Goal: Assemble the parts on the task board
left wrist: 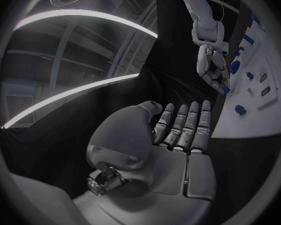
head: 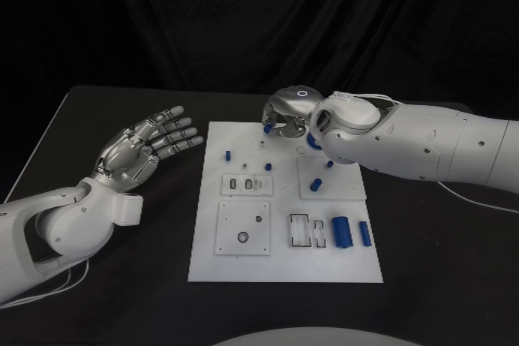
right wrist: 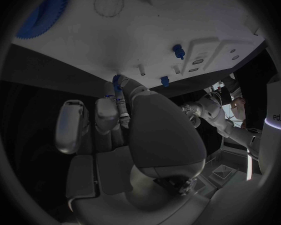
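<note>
Head view: right hand (head: 288, 118) at task board's (head: 211, 265) far edge pinches a small blue part (head: 268, 127) — light, rigid, likely slippery, grip its sides — left hand (head: 146, 147) open, empty.

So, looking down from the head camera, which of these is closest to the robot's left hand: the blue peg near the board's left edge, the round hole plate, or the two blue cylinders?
From the left hand:
1. Blue peg, upper left of the task board.
2. Round hole plate, lower left.
3. Two blue cylinders, lower right.

Matt white task board (head: 283, 265), glossy blue parts (head: 340, 231) seemingly plastic, table (head: 433, 286) apparently covered in black cloth.
</note>
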Controlling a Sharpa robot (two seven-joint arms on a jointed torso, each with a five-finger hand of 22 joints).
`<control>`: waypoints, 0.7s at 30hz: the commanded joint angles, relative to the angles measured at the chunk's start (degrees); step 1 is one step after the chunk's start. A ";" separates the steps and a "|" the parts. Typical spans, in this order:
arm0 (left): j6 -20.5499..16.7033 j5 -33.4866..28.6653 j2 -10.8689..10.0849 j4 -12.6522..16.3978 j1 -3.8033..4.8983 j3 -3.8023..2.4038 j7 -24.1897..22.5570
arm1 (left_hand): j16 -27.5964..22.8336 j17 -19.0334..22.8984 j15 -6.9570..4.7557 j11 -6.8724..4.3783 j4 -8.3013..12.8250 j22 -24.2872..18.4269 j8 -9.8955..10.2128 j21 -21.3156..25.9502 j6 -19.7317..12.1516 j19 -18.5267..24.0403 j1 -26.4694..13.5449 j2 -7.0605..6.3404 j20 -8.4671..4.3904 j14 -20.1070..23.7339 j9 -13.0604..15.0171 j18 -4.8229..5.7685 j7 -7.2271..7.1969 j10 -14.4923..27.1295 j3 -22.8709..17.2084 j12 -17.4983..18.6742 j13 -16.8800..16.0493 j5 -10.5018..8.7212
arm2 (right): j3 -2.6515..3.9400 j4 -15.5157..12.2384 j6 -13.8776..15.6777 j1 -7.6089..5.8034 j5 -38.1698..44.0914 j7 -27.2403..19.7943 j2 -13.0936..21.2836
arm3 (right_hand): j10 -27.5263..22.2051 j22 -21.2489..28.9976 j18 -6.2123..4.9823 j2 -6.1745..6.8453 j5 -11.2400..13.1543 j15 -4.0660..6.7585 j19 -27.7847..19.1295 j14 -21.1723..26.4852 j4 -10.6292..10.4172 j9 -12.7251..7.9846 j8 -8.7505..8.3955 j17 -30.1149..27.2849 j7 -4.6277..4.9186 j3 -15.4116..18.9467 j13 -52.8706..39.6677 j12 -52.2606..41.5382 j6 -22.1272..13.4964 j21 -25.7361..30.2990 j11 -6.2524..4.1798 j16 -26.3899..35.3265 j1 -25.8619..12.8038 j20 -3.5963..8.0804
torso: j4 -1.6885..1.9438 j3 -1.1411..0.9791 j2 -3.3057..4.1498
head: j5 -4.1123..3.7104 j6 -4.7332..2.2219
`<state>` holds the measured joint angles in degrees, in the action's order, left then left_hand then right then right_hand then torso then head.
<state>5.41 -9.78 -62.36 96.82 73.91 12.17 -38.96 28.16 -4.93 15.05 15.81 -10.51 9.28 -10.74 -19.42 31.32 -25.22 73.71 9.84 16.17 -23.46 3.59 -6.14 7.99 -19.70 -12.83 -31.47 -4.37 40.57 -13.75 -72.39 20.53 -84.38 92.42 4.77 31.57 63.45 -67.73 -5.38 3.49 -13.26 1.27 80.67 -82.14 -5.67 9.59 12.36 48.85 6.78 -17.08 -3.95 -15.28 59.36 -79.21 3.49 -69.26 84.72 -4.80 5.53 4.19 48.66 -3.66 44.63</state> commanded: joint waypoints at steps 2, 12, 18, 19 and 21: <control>0.79 -0.26 0.16 -0.03 0.11 -0.03 -8.39 | 0.40 0.08 0.35 0.40 -0.40 -0.10 -0.07 0.26 -0.23 0.38 0.01 0.02 0.21 0.19 0.06 1.11 0.28 0.05 -0.08 -0.28 0.07 0.23 | -0.05 0.22 -0.94 0.38 0.48 0.62 -0.21 | -0.20 0.27 0.64 0.15 0.60 -0.42 -0.14 0.07 -0.28 6.19 -0.47 -0.24 0.20 -0.25 -0.05 0.62 -0.31 -0.01 0.42 0.11 -1.01 -0.32 | 0.07 -0.01 0.02 | -0.15 0.10; 0.87 -0.28 0.38 -0.38 0.11 -0.04 -8.19 | 0.42 0.08 0.36 0.43 -0.44 -0.10 -0.05 0.26 -0.27 0.39 0.01 0.01 0.21 0.21 0.05 1.11 0.31 0.06 -0.09 -0.28 0.07 0.25 | -0.04 0.87 -3.62 0.59 0.48 2.44 -0.83 | -9.43 6.46 -0.57 2.01 2.19 -2.80 -4.00 3.49 -0.63 3.71 -7.88 -4.99 0.25 0.06 0.07 4.96 -11.38 3.86 3.29 3.31 -2.55 -2.36 | 0.06 0.00 0.04 | -0.24 0.24; 0.87 -0.37 0.38 -0.44 0.11 -0.04 -8.10 | 0.43 0.09 0.36 0.45 -0.47 -0.10 -0.02 0.26 -0.36 0.40 0.01 0.01 0.22 0.22 0.04 1.12 0.34 0.08 -0.10 -0.27 0.08 0.26 | -0.03 1.22 -2.81 0.61 0.48 2.41 -0.93 | -19.91 11.04 -1.66 1.73 3.99 -2.69 -7.18 6.85 0.29 -1.10 -9.21 -7.88 -1.08 2.84 -0.61 5.03 -27.56 7.26 4.45 4.61 -3.16 -2.60 | 0.04 0.02 0.04 | -0.21 0.29; 0.87 -0.38 0.38 -0.44 0.11 -0.04 -8.09 | 0.43 0.09 0.36 0.45 -0.47 -0.10 -0.02 0.26 -0.36 0.40 0.01 0.01 0.22 0.22 0.04 1.12 0.34 0.08 -0.10 -0.27 0.08 0.26 | -0.02 1.22 -2.55 0.61 0.48 2.33 -0.89 | -20.84 11.55 -1.76 1.64 4.01 -2.67 -7.52 7.23 0.40 -1.53 -9.27 -8.24 -1.10 3.10 -0.68 4.79 -28.83 7.67 4.55 4.79 -3.12 -2.59 | 0.04 0.00 0.05 | -0.23 0.28; 0.89 -0.40 0.33 -0.43 0.11 -0.04 -8.06 | 0.43 0.09 0.36 0.45 -0.47 -0.10 -0.02 0.26 -0.36 0.40 0.01 0.01 0.22 0.22 0.04 1.12 0.34 0.08 -0.10 -0.27 0.08 0.26 | 0.03 1.15 -1.48 0.61 0.45 2.01 -0.70 | -21.85 12.12 -1.89 1.48 3.95 -2.63 -7.92 7.68 0.54 -1.99 -9.30 -8.62 -1.37 3.41 -0.82 4.30 -30.20 8.15 4.61 4.96 -3.03 -2.55 | 0.04 0.00 0.05 | -0.23 0.28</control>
<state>5.49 -9.89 -62.07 96.31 73.91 12.17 -38.96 28.39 -4.92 15.05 15.80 -10.67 9.23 -10.74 -19.42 31.12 -25.02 73.71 9.84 16.38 -23.46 3.59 -6.14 8.19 -19.69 -12.99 -31.47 -4.38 40.57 -13.77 -71.22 18.24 -83.90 92.49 5.84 30.71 42.02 -55.79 -6.30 5.28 -9.50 -1.39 72.99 -74.77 -5.14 7.76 3.20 40.37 5.55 -13.99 -4.72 -10.83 29.68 -71.21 8.07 -64.50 81.72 -7.38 5.59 4.20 48.70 -3.88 44.92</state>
